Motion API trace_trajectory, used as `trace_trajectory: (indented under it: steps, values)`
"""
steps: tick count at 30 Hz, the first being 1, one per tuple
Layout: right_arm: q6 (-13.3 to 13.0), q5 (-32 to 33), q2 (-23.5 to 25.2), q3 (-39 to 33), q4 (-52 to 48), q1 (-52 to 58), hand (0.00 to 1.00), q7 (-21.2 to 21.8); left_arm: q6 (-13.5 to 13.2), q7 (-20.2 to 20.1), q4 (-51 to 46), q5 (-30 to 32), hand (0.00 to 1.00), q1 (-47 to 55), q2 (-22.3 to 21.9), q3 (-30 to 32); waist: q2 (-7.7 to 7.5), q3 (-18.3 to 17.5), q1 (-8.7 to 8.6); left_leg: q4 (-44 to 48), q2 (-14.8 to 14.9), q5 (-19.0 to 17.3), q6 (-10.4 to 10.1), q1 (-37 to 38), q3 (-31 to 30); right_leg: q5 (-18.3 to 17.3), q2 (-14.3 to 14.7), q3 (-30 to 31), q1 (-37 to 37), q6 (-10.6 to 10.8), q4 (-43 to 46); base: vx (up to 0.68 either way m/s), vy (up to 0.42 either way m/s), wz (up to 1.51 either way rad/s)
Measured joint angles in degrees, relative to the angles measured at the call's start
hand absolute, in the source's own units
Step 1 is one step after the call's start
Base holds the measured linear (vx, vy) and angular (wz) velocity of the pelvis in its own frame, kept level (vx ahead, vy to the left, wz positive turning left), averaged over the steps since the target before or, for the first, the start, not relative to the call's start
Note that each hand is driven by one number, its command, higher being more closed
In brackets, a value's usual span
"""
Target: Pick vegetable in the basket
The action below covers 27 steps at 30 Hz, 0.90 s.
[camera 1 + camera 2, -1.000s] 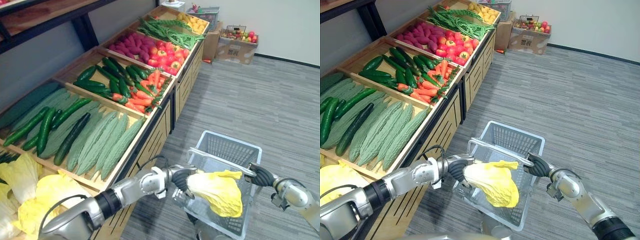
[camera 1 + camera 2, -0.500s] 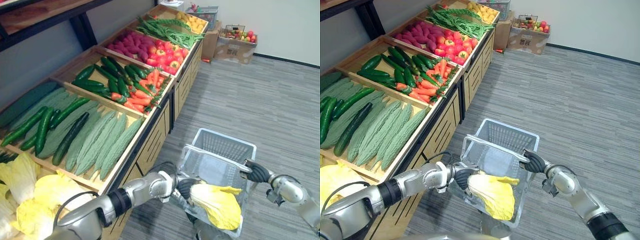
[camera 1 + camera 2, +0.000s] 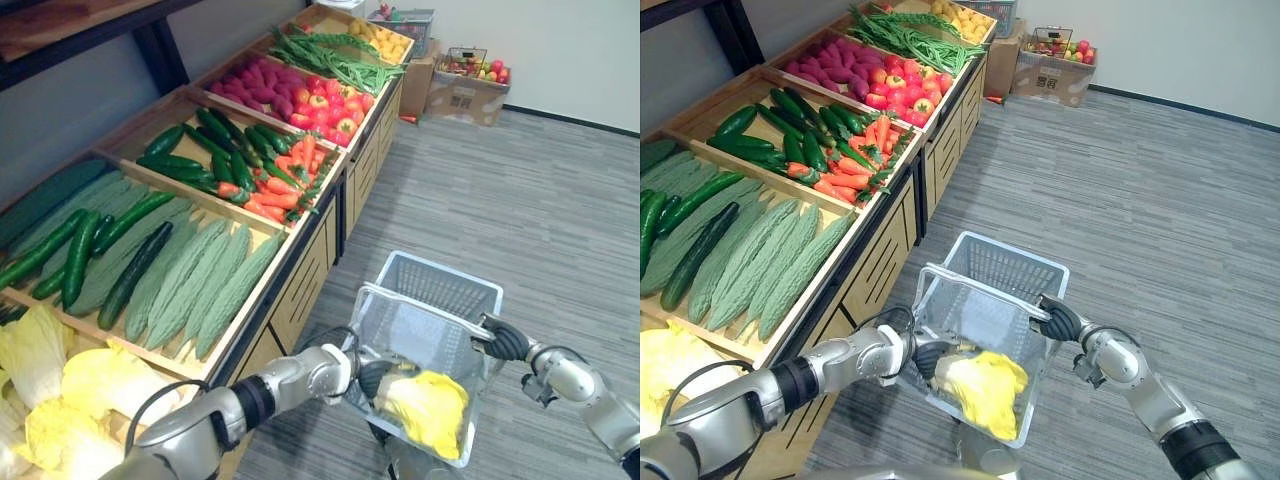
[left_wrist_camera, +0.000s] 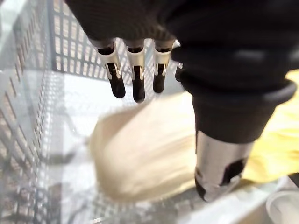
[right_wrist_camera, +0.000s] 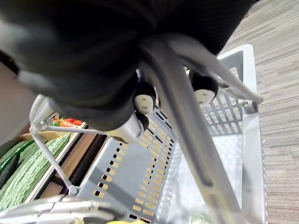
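- The yellow cabbage (image 3: pixel 428 408) is dropping into the grey basket (image 3: pixel 440 272), at its near end.
- The left hand (image 3: pixel 375 378) is inside the basket just beside the cabbage, with its fingers (image 4: pixel 135 79) straight and spread from the thumb.
- The right hand (image 3: pixel 505 343) is curled round the basket's handle (image 5: pixel 187 121).
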Motion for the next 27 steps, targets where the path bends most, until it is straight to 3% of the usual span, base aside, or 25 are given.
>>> trace_trajectory:
  steps: [11,16,20,23,25,27]
  values:
    - [0.34,-0.14,1.42,-1.66,4.52,0.22,1.00,0.16,2.16,3.80,1.67,0.16,0.00,0.59,-2.09,10.16,-0.32,1.15,0.07,-1.84,-1.48,1.17,0.84,-1.69,-3.76,0.10,-2.01,-2.22,0.08,0.14,-0.14,-0.02,-0.014,0.14]
    - [0.54,-1.72,5.17,-8.14,8.24,1.77,1.00,-0.20,2.42,4.25,-10.19,-1.02,0.00,6.21,-1.48,13.98,-0.59,1.48,0.78,-2.26,-1.64,1.86,1.67,-2.98,-7.25,0.09,-3.54,-5.30,0.50,0.14,-0.28,-0.03,-0.038,0.37]
    - [2.10,-3.06,8.72,-13.99,12.02,3.12,1.00,-1.66,2.05,2.56,-24.63,-8.63,0.00,14.25,0.05,14.96,-0.56,1.50,2.16,-2.26,-1.60,2.17,2.03,-3.93,-10.78,0.08,-4.94,-8.25,2.17,0.12,-1.10,-0.05,-0.032,0.43]
    - [2.88,-4.57,12.27,-19.43,16.51,3.90,1.00,-3.66,1.89,1.07,-35.06,-18.76,0.00,21.24,3.16,18.08,-0.51,1.46,3.45,-2.12,-1.69,2.40,2.42,-4.98,-13.62,0.05,-5.98,-10.60,2.94,0.08,-1.38,-0.05,-0.024,0.45]
    - [3.82,-4.60,14.62,-23.90,22.22,3.79,1.00,-5.58,1.95,0.37,-41.55,-25.91,0.00,25.87,5.70,22.48,-0.49,1.35,4.86,-2.45,-2.30,2.87,3.05,-6.30,-16.47,-0.15,-7.12,-12.71,3.18,0.02,-1.41,-0.06,-0.031,0.51]
    - [4.78,-4.61,15.86,-27.19,27.38,3.36,1.00,-7.22,1.96,-0.43,-45.84,-30.54,0.00,29.89,7.41,26.78,-0.42,1.28,5.11,-2.88,-2.99,3.47,3.65,-7.87,-19.45,-0.19,-8.44,-15.02,3.44,0.06,-1.82,-0.05,-0.021,0.71]
